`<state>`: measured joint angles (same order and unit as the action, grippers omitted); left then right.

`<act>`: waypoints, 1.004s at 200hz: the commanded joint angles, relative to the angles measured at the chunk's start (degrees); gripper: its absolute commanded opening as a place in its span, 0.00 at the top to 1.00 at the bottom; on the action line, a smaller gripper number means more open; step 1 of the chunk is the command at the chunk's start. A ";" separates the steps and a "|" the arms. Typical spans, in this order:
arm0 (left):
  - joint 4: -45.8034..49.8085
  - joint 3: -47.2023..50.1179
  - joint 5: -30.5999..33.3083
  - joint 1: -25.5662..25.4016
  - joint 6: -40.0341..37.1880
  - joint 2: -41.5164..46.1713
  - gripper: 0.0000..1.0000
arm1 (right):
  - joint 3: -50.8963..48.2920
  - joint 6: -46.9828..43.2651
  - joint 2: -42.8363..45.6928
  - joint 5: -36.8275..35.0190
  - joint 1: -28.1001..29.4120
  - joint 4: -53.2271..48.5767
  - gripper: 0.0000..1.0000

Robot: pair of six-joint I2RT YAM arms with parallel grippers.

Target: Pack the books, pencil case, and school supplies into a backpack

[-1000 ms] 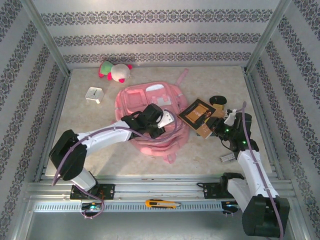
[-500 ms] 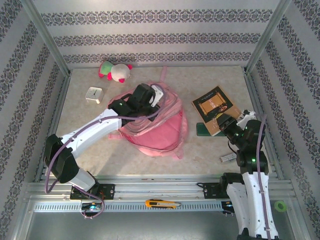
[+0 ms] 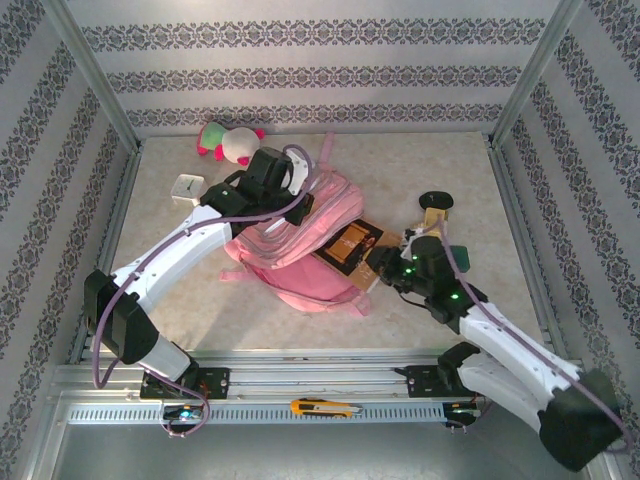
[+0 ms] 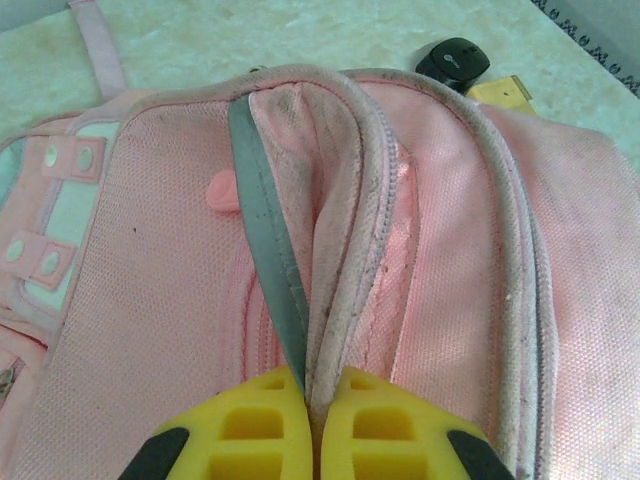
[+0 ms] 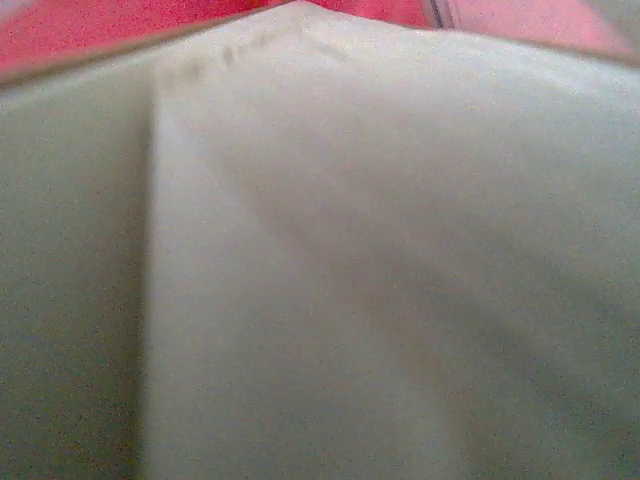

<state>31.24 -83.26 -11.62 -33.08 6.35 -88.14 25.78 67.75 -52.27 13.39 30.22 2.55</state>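
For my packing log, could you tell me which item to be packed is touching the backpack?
The brown book with gold lettering, its corner overlapping the pink backpack; the green pencil case lies apart, by the right arm.

Both arms have white shells with black joints, the left arm (image 3: 190, 245) and the right arm (image 3: 510, 335). A purple cable (image 3: 97, 348) runs along each. Small green lights (image 3: 453, 296) glow on the right one. The left gripper (image 4: 312, 400) has yellow fingers (image 4: 255, 425) edged in black.

Left claw (image 4: 312, 400), right claw (image 3: 382, 268): both clamped.
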 commanded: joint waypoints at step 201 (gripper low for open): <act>-9.97 -3.92 -10.77 5.93 3.23 2.24 1.00 | 25.75 21.33 -59.79 -22.30 12.72 42.46 0.81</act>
<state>30.00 -83.88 -20.43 -28.12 8.27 -88.14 49.50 86.74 -111.94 -6.96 42.54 47.72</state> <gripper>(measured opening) 0.052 0.172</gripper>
